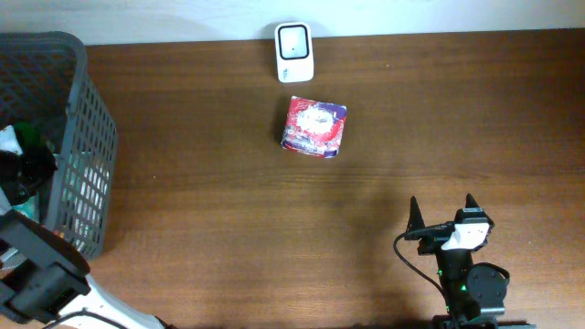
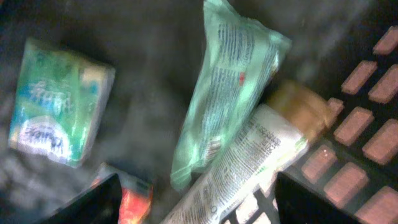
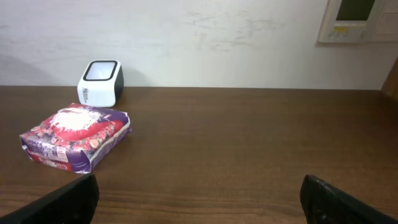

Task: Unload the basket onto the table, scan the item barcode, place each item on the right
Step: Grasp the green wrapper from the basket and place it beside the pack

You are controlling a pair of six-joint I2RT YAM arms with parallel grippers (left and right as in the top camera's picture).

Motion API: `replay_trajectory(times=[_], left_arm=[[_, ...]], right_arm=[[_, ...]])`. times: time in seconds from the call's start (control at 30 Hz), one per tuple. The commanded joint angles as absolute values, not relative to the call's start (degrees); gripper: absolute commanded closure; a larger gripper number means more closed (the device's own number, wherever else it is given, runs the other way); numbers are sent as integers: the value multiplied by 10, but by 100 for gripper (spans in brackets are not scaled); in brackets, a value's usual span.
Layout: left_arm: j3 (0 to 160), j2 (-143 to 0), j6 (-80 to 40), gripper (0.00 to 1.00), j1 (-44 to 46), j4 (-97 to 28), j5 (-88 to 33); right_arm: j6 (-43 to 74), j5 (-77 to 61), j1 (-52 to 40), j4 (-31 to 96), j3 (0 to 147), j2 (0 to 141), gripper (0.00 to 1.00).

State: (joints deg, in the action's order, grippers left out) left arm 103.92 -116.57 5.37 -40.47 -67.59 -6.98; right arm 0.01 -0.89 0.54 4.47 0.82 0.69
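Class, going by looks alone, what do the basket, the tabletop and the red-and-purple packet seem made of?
Basket: probably matte grey plastic, moulded lattice walls.
Tabletop: wood or wood-look laminate, grain lines showing.
Packet: likely glossy printed plastic film, soft wrinkled edges.

Brown wood table, white scanner at back edge, red & purple pack just in front, grey basket on left.

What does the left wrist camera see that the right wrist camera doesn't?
Only the left wrist view: the inside of the dark basket, holding a green tissue pack, a pale green pouch and a white printed packet. Only the right wrist view: the wooden table, a red-and-purple packet lying on it, and the white barcode scanner beyond. Both: each camera's own dark fingers at the bottom corners, left fingers and right fingers spread apart.
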Motion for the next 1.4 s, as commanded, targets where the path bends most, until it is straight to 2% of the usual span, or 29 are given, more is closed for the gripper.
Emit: replay_trajectory(times=[0.0, 0.03, 0.3, 0.33, 0.4, 0.43, 0.47, 0.53, 0.63, 0.8, 0.9, 0.97, 1.0, 1.07, 1.13, 1.3, 1.37], left_arm=[[973, -1165, 87, 31, -407, -608, -92], [958, -1165, 87, 39, -407, -585, -92], [873, -1166, 87, 42, -407, -498, -138], [868, -1166, 87, 49, -407, -494, -138], [866, -1166, 87, 94, -407, -479, -137], [875, -1165, 86, 100, -407, -482, -138], [890, -1161, 73, 100, -407, -491, -137], [956, -1119, -34, 100, -407, -522, -145], [1041, -1012, -46, 100, -407, -525, -271], [1060, -824, -165, 100, -405, -499, -314], [1060, -790, -164, 100, -333, -505, -414], [1058, -800, -99, 100, -219, -538, -413], [1058, -814, -78, 100, -146, -558, -362], [1058, -859, -78, 100, -27, -605, -178], [1058, -934, -79, 100, 66, -634, -124], [1058, -1144, -83, 100, 173, -607, -110], [1058, -1209, -83, 100, 183, -568, -76]], right_arm=[[4, -4, 0, 45, 3, 4, 1], [4, -4, 0, 45, 3, 4, 1], [4, -4, 0, 45, 3, 4, 1], [4, -4, 0, 45, 3, 4, 1], [4, -4, 0, 45, 3, 4, 1], [4, -4, 0, 45, 3, 4, 1], [4, -4, 0, 45, 3, 4, 1], [4, -4, 0, 45, 3, 4, 1], [4, -4, 0, 45, 3, 4, 1], [4, -4, 0, 45, 3, 4, 1], [4, -4, 0, 45, 3, 4, 1], [4, -4, 0, 45, 3, 4, 1], [4, -4, 0, 46, 3, 4, 1], [4, -4, 0, 45, 3, 4, 1], [4, -4, 0, 45, 3, 4, 1], [4, -4, 0, 45, 3, 4, 1], [4, -4, 0, 45, 3, 4, 1]])
